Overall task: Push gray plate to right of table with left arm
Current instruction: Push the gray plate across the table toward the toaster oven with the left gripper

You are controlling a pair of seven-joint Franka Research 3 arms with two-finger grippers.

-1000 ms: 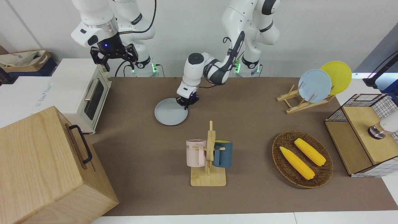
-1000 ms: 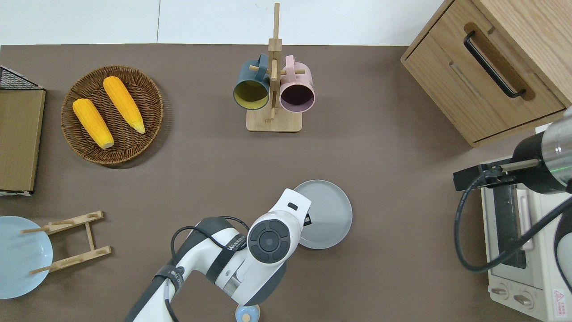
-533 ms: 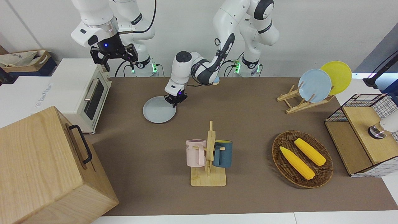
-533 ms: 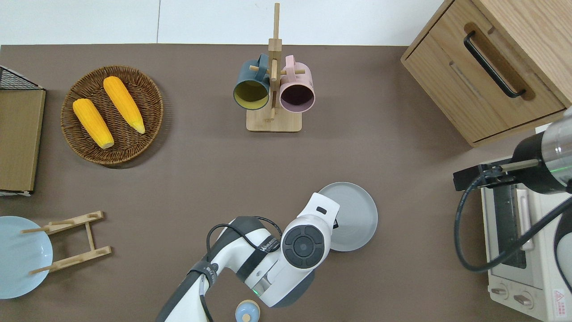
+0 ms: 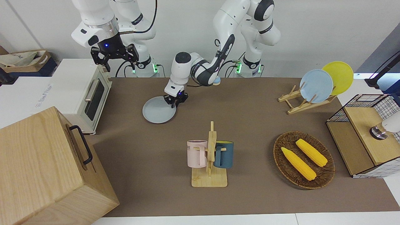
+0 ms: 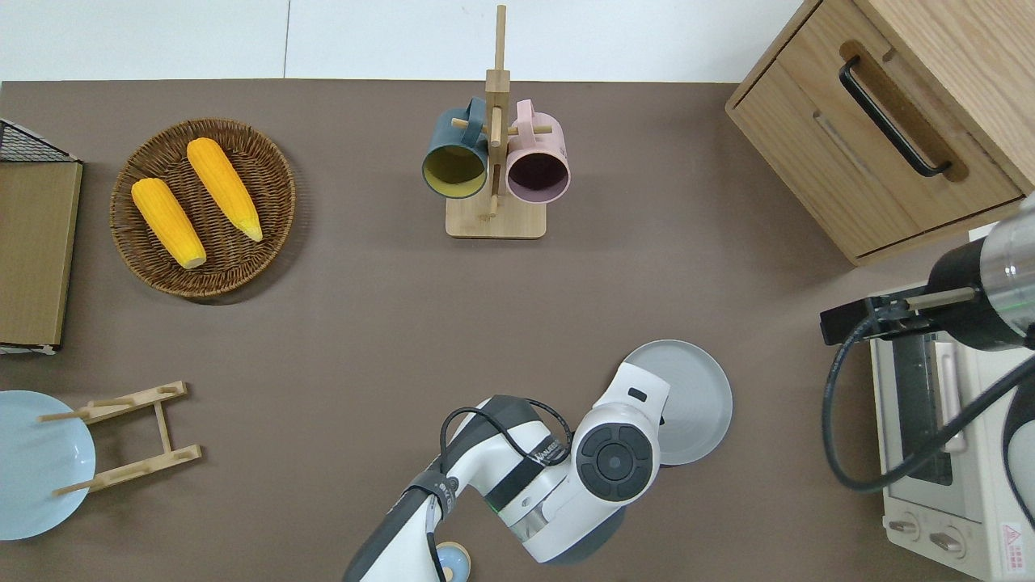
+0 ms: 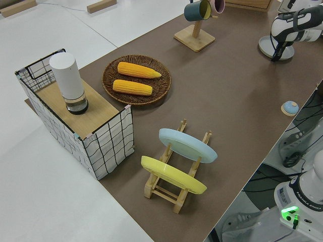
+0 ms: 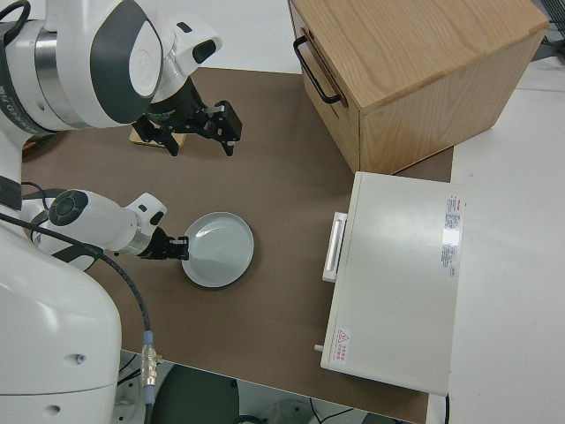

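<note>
The left gripper (image 5: 175, 103) presses down at the gray plate's (image 5: 157, 111) rim, on the edge toward the left arm's end; I can't tell how its jaws stand. The plate lies flat on the table (image 5: 250, 125), nearer the robots than the mug rack (image 5: 210, 159) and close to the toaster oven (image 5: 82, 93). The right arm is parked, its jaws wide.
</note>
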